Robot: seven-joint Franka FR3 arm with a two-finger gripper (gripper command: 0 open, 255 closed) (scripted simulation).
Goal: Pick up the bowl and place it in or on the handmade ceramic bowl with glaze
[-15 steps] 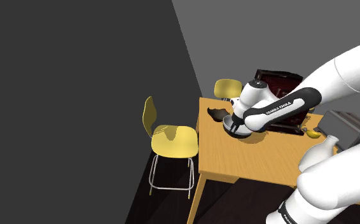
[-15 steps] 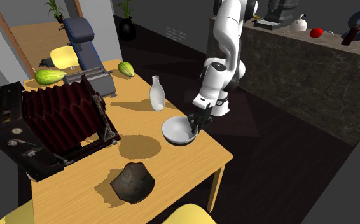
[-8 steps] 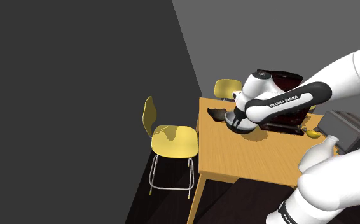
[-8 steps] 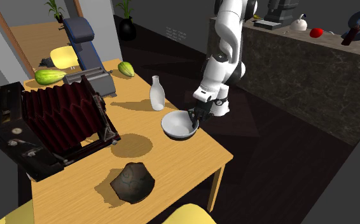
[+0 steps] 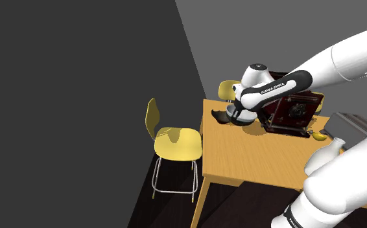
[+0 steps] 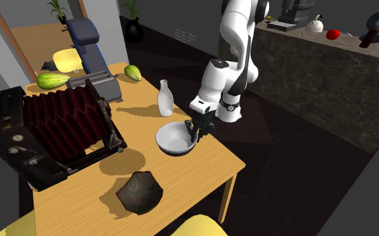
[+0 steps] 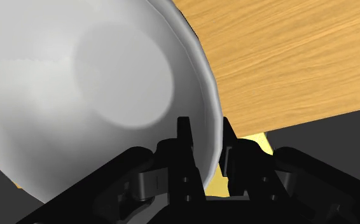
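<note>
A plain light grey bowl (image 6: 173,139) hangs a little above the wooden table (image 6: 208,167), level with its shadow falling toward the dark bowl. My black gripper (image 6: 194,135) is shut on its rim on the side nearest the arm. In the wrist view the two fingers (image 7: 185,137) clasp the thin wall of the bowl (image 7: 77,83), one inside and one outside, and the gripper (image 7: 204,130) sits over the table's edge. The dark brown glazed ceramic bowl (image 6: 140,193) stands near the table's corner, apart from the grey bowl. In the shoulder view the held bowl (image 5: 242,120) is beside the dark bowl (image 5: 220,116).
A large dark red bellows camera (image 6: 47,127) takes up one side of the table. A white bottle (image 6: 165,98) stands behind the held bowl, with green fruits (image 6: 51,80) farther back. Yellow chairs (image 5: 176,142) stand by the table's edges.
The gripper has carried the grey bowl across the table toward the dark ceramic bowl, leftward in the second exterior view. The grip on the rim is unchanged.
</note>
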